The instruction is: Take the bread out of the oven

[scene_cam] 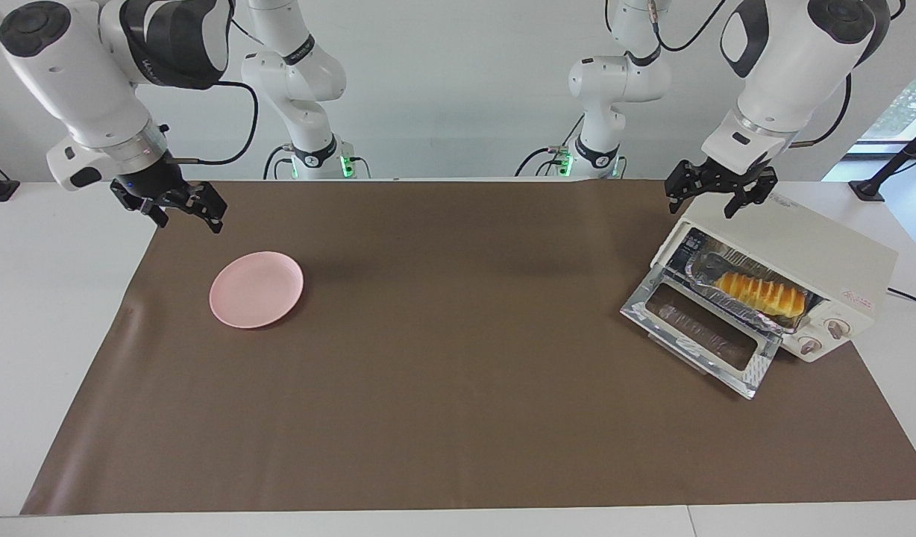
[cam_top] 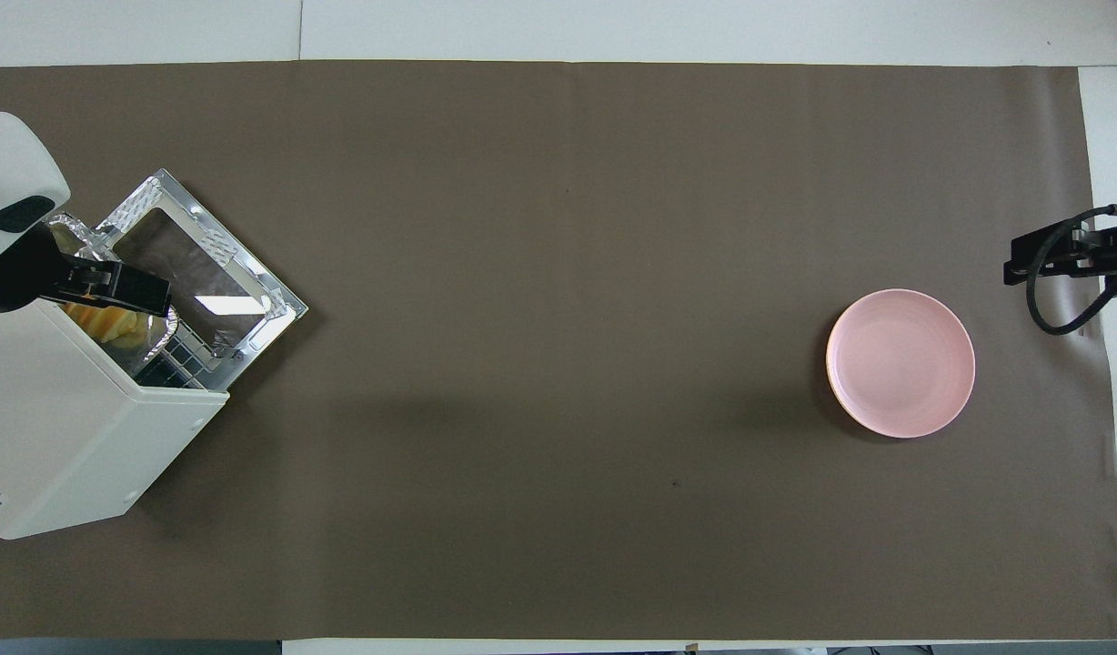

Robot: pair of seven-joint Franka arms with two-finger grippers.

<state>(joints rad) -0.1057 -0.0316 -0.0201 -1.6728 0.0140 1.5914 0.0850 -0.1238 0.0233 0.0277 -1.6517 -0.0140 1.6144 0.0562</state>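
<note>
The oven (scene_cam: 794,272) stands at the left arm's end of the table (scene_cam: 458,388), turned at an angle, with its metal-framed glass door (scene_cam: 708,335) dropped fully open and lying flat in front of it. Inside, the bread (scene_cam: 762,293) rests on a crinkled foil tray (scene_cam: 715,270) that sits on the wire rack; the loaf lies lengthwise along the opening, just within the mouth of the oven, its ridged golden top plainly in view from the facing camera. In the overhead view only a sliver of the bread (cam_top: 113,320) shows under the black fingers above it. The left pincer (scene_cam: 719,195) hangs over the top edge of the oven, above the end of the opening away from the knobs, its fingers spread apart and holding nothing; it touches neither the bread nor the tray. The right pincer (scene_cam: 176,207) waits in the air over the right arm's end of the table, near the edge of the brown mat, its fingers also apart and empty. A pink plate (scene_cam: 256,289) lies on the mat beside it, well apart from the oven.
</note>
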